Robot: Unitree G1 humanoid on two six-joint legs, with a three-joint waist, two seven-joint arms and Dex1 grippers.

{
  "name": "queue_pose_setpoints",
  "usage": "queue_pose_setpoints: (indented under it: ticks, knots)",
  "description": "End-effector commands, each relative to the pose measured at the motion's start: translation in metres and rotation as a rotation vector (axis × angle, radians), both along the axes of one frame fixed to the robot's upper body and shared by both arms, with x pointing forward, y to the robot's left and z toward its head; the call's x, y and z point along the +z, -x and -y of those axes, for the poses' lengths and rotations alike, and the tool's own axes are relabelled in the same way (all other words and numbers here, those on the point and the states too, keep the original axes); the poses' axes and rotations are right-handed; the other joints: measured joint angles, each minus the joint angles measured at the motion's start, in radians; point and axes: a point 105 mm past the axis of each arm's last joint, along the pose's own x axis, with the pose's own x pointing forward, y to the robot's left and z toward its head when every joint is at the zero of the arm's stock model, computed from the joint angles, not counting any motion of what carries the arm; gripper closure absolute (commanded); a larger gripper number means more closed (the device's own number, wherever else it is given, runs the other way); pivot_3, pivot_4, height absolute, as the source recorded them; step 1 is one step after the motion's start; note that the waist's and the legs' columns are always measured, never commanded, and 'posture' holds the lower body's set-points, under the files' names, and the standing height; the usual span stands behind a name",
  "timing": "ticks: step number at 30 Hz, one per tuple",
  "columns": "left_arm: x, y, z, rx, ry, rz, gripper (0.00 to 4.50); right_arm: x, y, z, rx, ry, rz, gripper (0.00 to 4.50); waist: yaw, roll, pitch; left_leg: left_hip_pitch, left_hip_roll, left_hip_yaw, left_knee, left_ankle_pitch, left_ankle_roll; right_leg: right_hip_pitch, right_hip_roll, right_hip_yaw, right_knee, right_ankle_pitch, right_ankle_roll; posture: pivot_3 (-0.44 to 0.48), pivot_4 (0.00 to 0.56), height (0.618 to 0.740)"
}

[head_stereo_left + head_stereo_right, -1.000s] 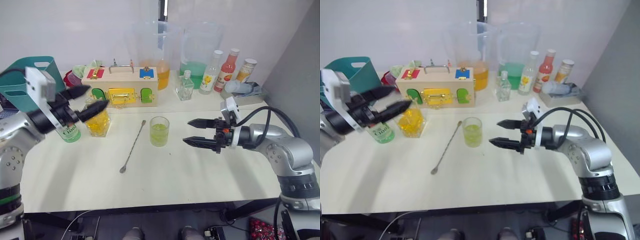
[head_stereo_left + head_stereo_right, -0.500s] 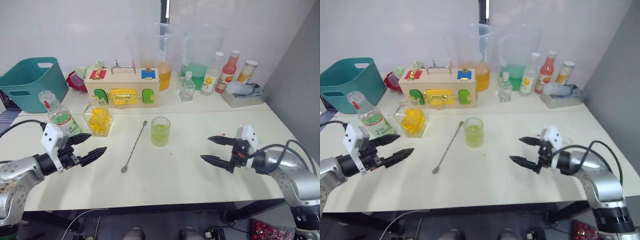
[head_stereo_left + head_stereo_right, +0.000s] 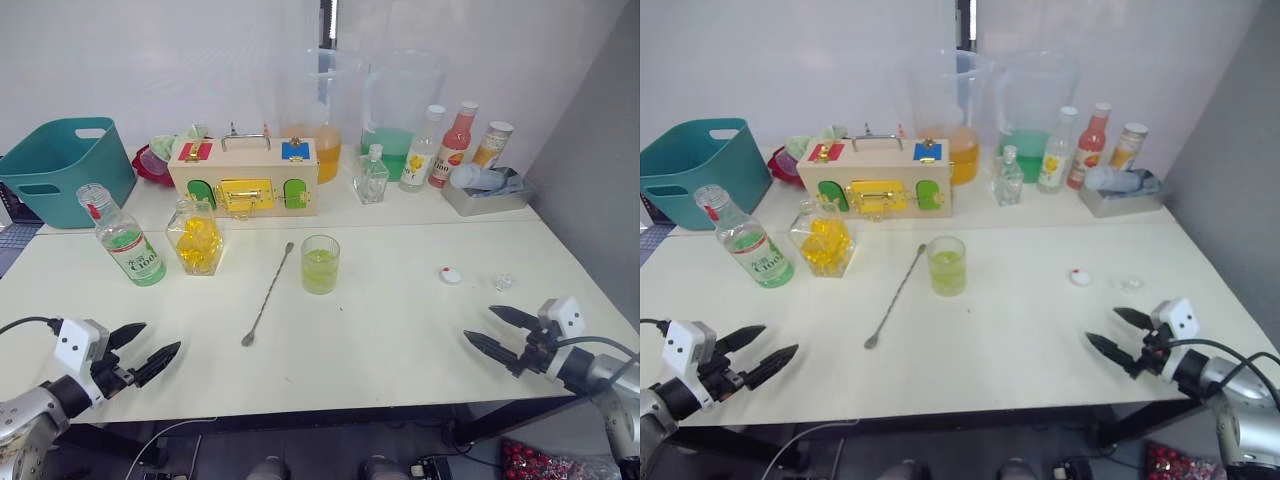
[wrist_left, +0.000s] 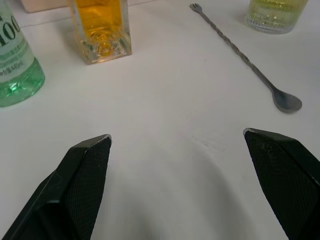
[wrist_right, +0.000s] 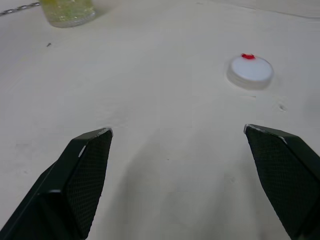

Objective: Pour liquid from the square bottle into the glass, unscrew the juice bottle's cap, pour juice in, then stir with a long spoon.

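Both claws spread apart, empty: left claw (image 3: 143, 351), right claw (image 3: 498, 335) low at desk (image 3: 380, 330) edge. Spoon (image 3: 268, 292) lies beside glass (image 3: 320, 264); cap (image 3: 451, 275) off.

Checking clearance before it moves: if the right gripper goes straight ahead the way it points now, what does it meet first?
Probably nothing soon: the open right gripper points across bare table. The small white screw cap sits off to one side, the green-filled glass far off to the other.
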Motion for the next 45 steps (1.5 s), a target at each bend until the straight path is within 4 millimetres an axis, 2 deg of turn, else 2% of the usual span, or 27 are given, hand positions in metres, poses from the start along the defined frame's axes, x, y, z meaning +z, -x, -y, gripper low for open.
queue_pose_setpoints:
  ticks: [1,7,10,16,22,25,27,30,34,40,45]
  knots:
    - [0.01,0.001,-0.004,0.002,-0.039,0.043,0.01,0.011,0.001,0.008,-0.017,0.021,0.044,0.0,0.001,0.0,0.0,0.002,0.0,0.0,-0.001,0.0,0.0,0.002,0.0,0.0,-0.001,0.0,0.0,0.0,0.15,0.74]
    - [0.011,0.001,-0.007,0.012,-0.05,0.052,0.01,0.011,0.001,0.005,-0.005,0.018,0.041,0.0,0.001,0.0,0.0,0.003,0.0,0.0,-0.003,0.0,0.0,0.004,0.0,0.0,-0.003,0.0,0.0,0.0,0.15,0.74]
    - [0.016,-0.001,0.007,0.016,-0.036,0.079,0.01,0.019,-0.001,-0.012,0.087,0.028,0.039,0.0,0.0,0.001,0.0,0.004,0.0,0.0,-0.003,0.0,0.0,0.004,0.0,0.0,-0.003,0.0,0.0,0.0,0.15,0.74]
    - [0.02,0.0,0.043,0.019,0.014,0.106,0.01,0.054,-0.003,-0.049,0.247,-0.042,0.054,0.0,0.0,0.001,0.0,0.004,0.001,0.0,-0.004,0.0,0.0,0.004,0.0,0.0,-0.003,0.0,0.0,0.0,0.15,0.74]
    - [0.018,-0.009,0.067,0.044,0.031,0.089,0.01,0.067,-0.001,-0.072,0.364,-0.063,-0.045,0.0,0.008,0.001,-0.001,0.004,0.0,0.0,-0.004,0.0,0.0,0.004,-0.001,0.0,-0.004,0.0,0.0,0.0,0.15,0.74]
    - [0.02,-0.014,0.092,0.015,0.068,0.085,0.01,0.074,0.0,-0.082,0.417,-0.065,-0.041,0.0,0.009,0.001,-0.001,0.004,0.0,0.0,-0.004,0.0,0.0,0.004,0.0,0.0,-0.004,0.0,0.0,0.0,0.15,0.74]
    - [0.021,-0.017,0.101,0.024,0.091,0.082,0.01,0.076,-0.001,-0.085,0.419,-0.086,-0.051,0.0,0.009,0.001,-0.001,0.003,-0.001,0.0,-0.004,0.0,0.0,0.004,-0.001,0.0,-0.004,0.0,0.0,0.0,0.15,0.74]
    - [0.022,-0.019,0.103,0.036,0.1,0.077,0.01,0.077,-0.001,-0.085,0.414,-0.097,-0.061,0.0,0.009,0.0,-0.001,0.003,0.0,0.0,-0.004,0.0,0.0,0.004,0.0,0.0,-0.004,0.0,0.0,0.0,0.15,0.74]
    - [0.017,-0.043,0.141,0.015,0.068,0.049,0.01,0.079,-0.013,-0.084,0.355,-0.074,-0.052,0.0,0.014,0.001,-0.001,0.003,-0.001,0.0,-0.004,0.0,0.0,0.004,0.0,0.0,-0.004,0.0,0.0,0.0,0.15,0.74]
    - [0.011,-0.074,0.163,0.028,0.048,0.022,0.01,0.08,-0.014,-0.082,0.331,-0.063,-0.023,0.0,0.019,0.0,-0.001,0.002,-0.002,-0.001,-0.003,0.0,0.0,0.004,0.0,0.0,-0.003,0.0,0.001,0.0,0.15,0.74]
    - [0.005,-0.084,0.168,0.032,0.031,0.001,0.01,0.078,-0.013,-0.081,0.317,-0.062,-0.024,0.0,0.016,0.0,-0.001,0.001,-0.002,-0.001,-0.003,0.0,0.0,0.003,0.0,0.0,-0.004,0.0,0.001,0.0,0.15,0.74]
